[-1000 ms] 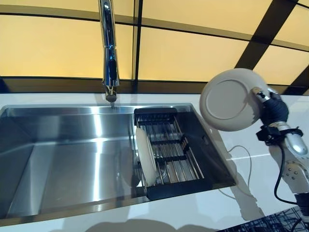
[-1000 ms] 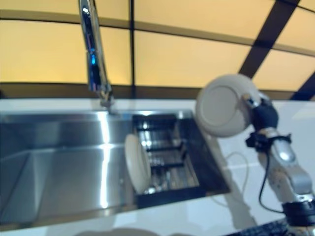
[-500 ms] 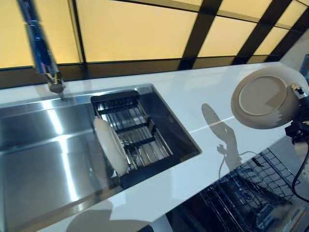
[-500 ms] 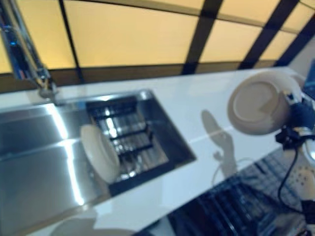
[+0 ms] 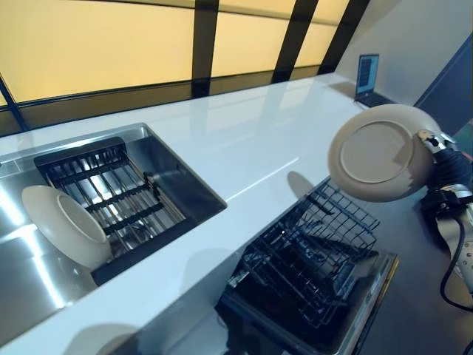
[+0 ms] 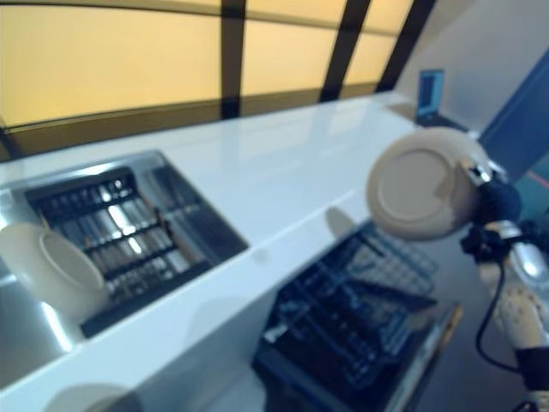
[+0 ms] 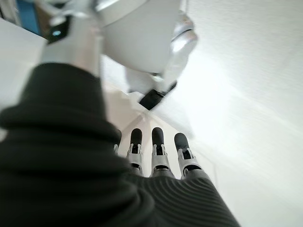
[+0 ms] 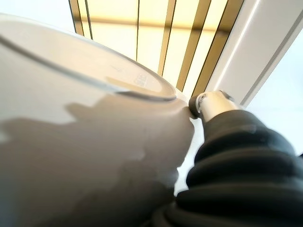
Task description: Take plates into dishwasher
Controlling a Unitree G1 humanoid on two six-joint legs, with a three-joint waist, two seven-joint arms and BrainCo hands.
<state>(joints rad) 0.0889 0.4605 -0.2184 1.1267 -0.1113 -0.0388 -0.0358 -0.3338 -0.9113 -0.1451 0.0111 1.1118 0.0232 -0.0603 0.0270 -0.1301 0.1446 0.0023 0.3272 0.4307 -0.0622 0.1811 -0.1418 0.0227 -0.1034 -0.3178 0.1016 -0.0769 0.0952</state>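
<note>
Leftmost, a second plate (image 5: 65, 225) stands on edge in the sink (image 5: 159, 159), leaning against the black drying rack (image 5: 111, 196) at about 9 o'clock of it; likely parked there to drain, waiting its turn. White counter (image 5: 251, 140) runs between sink and the dishwasher rack (image 5: 314, 248), which is pulled out below the counter edge at 3 to 4 o'clock of the sink, wire tines up and apparently unloaded (contents hard to read in the dark mesh). Right hand (image 5: 442, 151) holds the carried plate (image 5: 377, 151) upright, underside toward the head camera, thumb hooked over the rim at its 3 o'clock; fingers behind the plate are hidden, but the pinch on the rim is plain. Plate hangs above the rack's far corner, not yet lowered; edge-on carry suits slotting between tines. Rack wires and counter lip are what could catch it. Small screen (image 5: 367, 74) at 12 o'clock of plate, well apart. Left hand (image 7: 156, 151) idle, fingers straight, in its wrist view only.
</note>
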